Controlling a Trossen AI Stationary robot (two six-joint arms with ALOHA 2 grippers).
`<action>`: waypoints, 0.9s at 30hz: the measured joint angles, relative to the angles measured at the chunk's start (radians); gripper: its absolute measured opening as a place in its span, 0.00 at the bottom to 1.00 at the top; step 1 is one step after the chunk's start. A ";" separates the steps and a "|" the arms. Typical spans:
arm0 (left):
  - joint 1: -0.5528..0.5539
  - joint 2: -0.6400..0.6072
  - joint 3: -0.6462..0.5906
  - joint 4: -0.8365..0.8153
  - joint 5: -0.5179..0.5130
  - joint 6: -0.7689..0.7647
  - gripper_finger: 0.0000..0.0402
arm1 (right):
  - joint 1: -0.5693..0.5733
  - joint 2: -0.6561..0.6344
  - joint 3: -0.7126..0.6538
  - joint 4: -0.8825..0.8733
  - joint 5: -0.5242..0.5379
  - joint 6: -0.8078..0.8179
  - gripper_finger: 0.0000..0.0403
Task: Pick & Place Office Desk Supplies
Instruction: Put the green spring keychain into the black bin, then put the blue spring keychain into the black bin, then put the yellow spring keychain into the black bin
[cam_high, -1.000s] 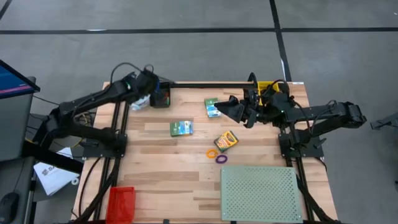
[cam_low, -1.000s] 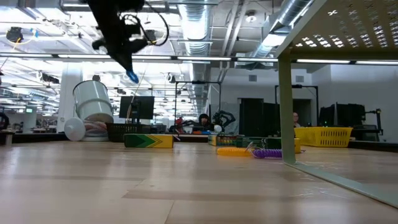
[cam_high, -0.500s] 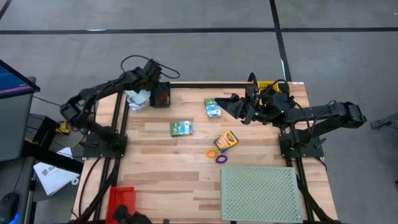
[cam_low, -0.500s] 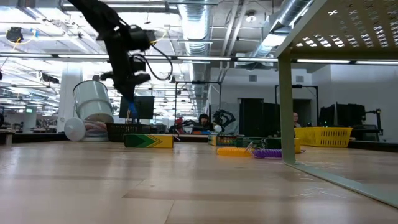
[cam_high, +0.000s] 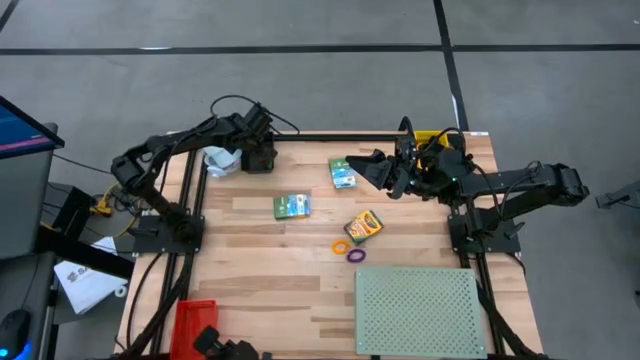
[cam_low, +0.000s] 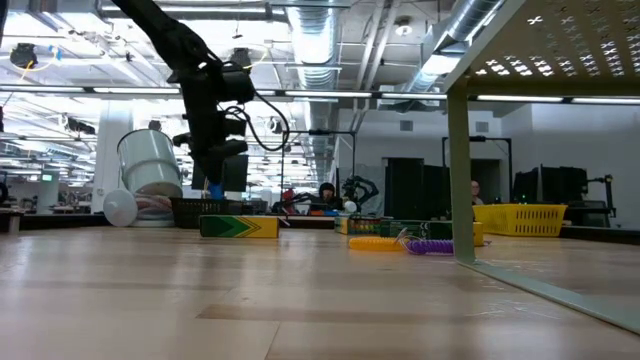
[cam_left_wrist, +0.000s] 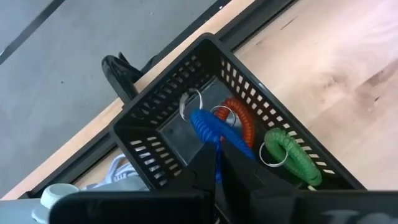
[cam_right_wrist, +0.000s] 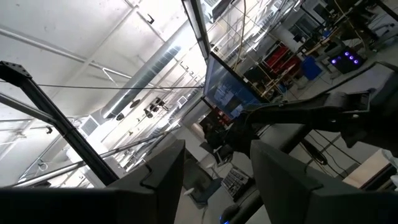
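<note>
A black mesh basket stands at the table's far left and holds an orange coil ring and a green coil ring. My left gripper hangs over it, shut on a blue coil ring; in the low view the gripper is just above the basket's rim. My right gripper stands open and raised at the far middle, nothing between its fingers. Two green boxes, a crayon box, an orange ring and a purple ring lie on the table. My left gripper pinches the blue coil ring by its near end between its two fingers. The fingers come slanting down from above. The rest of the coil sticks out past the fingertips into the basket's opening; whether it touches the basket's floor I cannot tell.
A white cylinder lies left of the basket. A pale green perforated board covers the near right. A red object sits at the near left edge and a yellow bin at the far right. Bare wood lies at the near left.
My left gripper has sunk and swung toward the table's right, from high above the far left corner to just over the black basket, tipping further downward. It has stayed shut on the blue ring, which came down with it.
</note>
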 joint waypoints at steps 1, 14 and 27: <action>0.000 0.000 0.000 -0.002 -0.002 0.000 0.01 | 0.000 0.000 0.000 0.000 0.000 0.000 0.45; 0.000 0.000 0.000 -0.008 -0.003 0.005 0.06 | 0.000 0.000 0.000 -0.001 0.000 -0.008 0.45; 0.000 -0.027 0.000 -0.029 -0.006 0.002 0.29 | 0.000 0.000 0.000 -0.002 0.000 -0.015 0.45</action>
